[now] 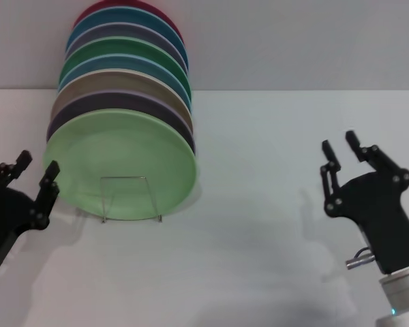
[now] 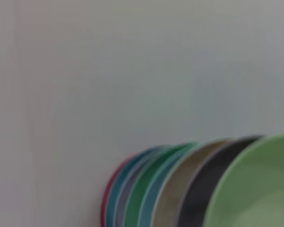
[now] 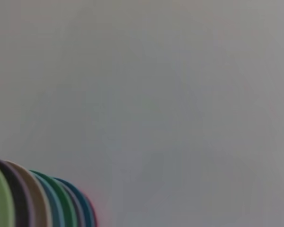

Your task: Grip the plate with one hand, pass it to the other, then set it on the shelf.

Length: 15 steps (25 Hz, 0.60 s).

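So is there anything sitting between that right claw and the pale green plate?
No. In the head view, only bare white table lies between the right gripper and the plate.

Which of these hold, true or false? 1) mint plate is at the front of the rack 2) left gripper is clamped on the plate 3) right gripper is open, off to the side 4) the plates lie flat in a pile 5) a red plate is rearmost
1) True. The pale mint-green plate stands foremost in the wire rack.
2) False. The left gripper is open, just beside the plate's rim, holding nothing.
3) True. The right gripper is open over bare table, well clear of the plates.
4) False. They stand on edge, leaning back one behind another.
5) True. The red plate shows at the very back of the row.
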Each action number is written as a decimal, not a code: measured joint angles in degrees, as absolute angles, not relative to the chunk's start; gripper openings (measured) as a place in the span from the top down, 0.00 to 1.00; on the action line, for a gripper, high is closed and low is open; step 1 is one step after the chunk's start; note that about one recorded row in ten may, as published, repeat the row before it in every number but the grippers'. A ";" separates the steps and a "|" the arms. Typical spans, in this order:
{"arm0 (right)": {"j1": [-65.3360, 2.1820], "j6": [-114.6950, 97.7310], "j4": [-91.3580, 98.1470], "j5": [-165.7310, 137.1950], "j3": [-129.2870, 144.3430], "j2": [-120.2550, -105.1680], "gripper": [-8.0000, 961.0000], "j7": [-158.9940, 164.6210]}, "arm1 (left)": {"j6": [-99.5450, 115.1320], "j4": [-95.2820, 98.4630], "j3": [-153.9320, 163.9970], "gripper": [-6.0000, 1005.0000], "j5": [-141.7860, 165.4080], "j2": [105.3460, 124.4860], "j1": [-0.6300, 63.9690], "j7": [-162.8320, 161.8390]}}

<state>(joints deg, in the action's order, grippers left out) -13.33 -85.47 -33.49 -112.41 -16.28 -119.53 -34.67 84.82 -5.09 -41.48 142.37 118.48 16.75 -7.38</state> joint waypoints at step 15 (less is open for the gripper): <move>-16.02 -82.19 -25.85 -108.70 -22.56 -119.37 0.69 -17.82 | 84.28 -12.19 -44.31 0.43 142.29 118.59 13.07 -17.12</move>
<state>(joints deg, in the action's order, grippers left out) -16.02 -82.19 -25.85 -108.70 -22.56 -119.37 -17.82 84.28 -12.19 -44.31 142.29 118.59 13.07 -17.12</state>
